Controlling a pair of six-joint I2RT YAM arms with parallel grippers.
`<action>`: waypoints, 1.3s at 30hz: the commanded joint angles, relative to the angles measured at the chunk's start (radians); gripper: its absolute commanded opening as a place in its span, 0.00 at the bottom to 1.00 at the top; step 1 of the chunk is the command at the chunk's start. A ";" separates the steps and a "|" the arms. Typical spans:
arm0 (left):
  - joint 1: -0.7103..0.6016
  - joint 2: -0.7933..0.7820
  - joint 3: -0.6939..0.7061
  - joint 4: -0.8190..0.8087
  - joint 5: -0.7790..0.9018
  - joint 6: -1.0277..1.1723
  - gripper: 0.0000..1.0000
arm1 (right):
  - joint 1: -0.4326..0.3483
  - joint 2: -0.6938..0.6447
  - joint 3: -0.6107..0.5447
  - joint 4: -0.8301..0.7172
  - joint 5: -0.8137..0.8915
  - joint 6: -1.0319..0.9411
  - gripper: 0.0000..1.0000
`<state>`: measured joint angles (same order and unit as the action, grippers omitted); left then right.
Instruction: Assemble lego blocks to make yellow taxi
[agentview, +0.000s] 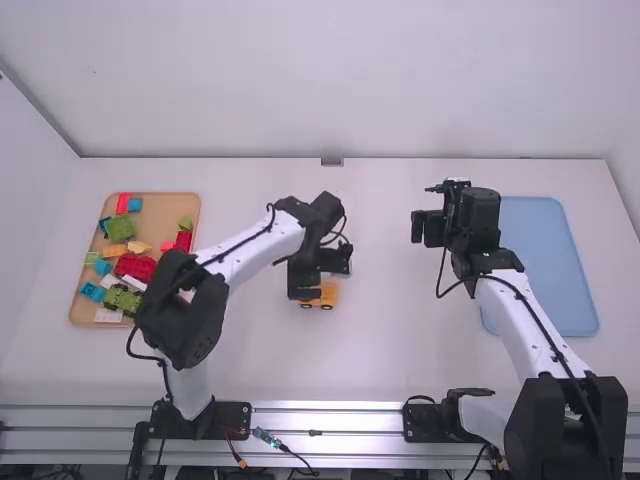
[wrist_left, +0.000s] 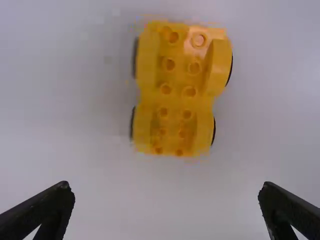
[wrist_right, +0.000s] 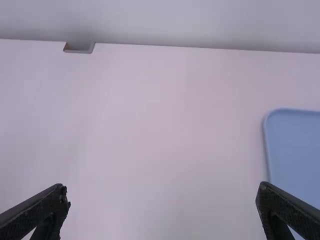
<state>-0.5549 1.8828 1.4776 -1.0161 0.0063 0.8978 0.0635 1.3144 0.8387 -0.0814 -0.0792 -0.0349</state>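
Yellow car (wrist_left: 177, 102) is sitting at three o'clock from the block tray (agentview: 158, 208), my wide-open left hand (wrist_left: 166, 186) needing square, gentle centring.

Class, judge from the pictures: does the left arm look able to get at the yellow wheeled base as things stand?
Probably yes. The left gripper hangs close above the yellow wheeled base, fingers wide apart with nothing between them, and no other block seems to crowd it.

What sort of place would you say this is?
Probably a robot workcell or lab bench: two arms stand at a white table, with a tray of toy blocks and a yellow wheeled base.
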 joint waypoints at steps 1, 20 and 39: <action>0.055 -0.022 0.112 -0.073 0.049 -0.009 0.99 | 0.003 0.003 0.032 -0.002 -0.002 0.002 0.99; 0.721 -0.103 0.117 0.049 -0.101 -0.919 0.99 | 0.003 0.003 0.032 -0.002 -0.002 0.002 0.99; 0.933 -0.103 -0.262 0.346 -0.042 -0.974 0.98 | 0.003 0.003 0.032 0.013 -0.002 0.010 0.99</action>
<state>0.3855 1.8080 1.2415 -0.6781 -0.0483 -0.1287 0.0635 1.3144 0.8387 -0.0708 -0.0795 -0.0296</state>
